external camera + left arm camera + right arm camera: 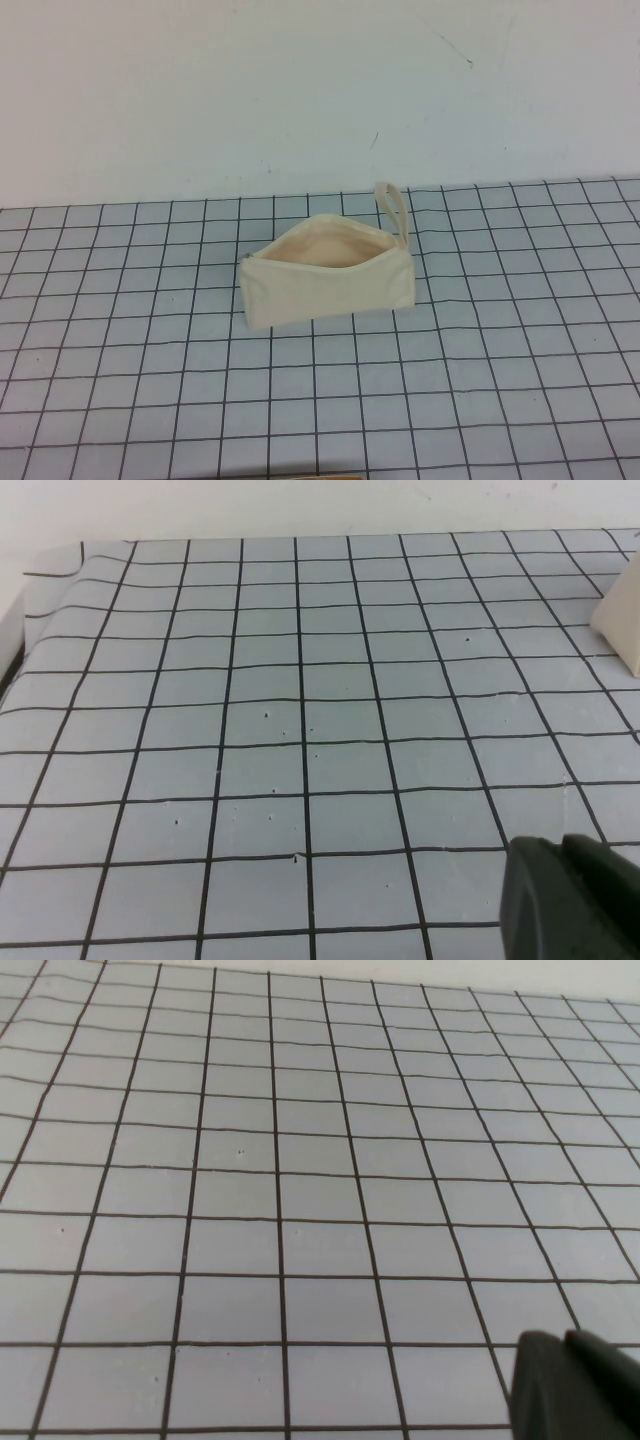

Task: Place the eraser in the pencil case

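Dark and blunt at the edge of each wrist view, my left gripper [575,900] and my right gripper [580,1385] show only their fingertips above the gridded mat [300,730], but both are clenched and holding nothing. Neither arm appears in the high view, which suggests both hang parked on my side of the table, well short of the work. Ahead of them, near the mat's middle, the pencil case [325,275] stands on its base with the zip mouth gaping upward and the peach lining showing, a pose that leaves it ready to receive something dropped from above. Its strap [393,212] loops out at the far end, away from me. From my left gripper, a cream corner of the pouch sits off to one side, well apart. As for the eraser, I see it in no view, inside the pouch or out.
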`<state>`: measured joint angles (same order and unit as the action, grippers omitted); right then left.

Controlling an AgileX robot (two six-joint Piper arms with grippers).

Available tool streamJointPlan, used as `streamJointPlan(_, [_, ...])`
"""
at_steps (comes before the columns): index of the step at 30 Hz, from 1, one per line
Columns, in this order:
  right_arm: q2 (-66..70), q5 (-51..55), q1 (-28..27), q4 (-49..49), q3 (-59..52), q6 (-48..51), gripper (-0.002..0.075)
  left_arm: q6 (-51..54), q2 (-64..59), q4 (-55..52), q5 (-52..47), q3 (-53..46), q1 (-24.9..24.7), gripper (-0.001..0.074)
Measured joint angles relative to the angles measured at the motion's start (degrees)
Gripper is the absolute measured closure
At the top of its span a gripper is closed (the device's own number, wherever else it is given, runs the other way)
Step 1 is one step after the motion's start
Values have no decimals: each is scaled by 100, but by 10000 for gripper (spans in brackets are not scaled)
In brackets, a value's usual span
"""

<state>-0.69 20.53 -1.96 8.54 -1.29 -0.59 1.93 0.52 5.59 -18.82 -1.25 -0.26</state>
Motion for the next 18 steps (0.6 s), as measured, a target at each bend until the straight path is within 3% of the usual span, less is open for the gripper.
streamJointPlan(18, [-9, 0, 0, 0, 0, 0, 727, 86, 0, 59, -37, 0, 10, 736])
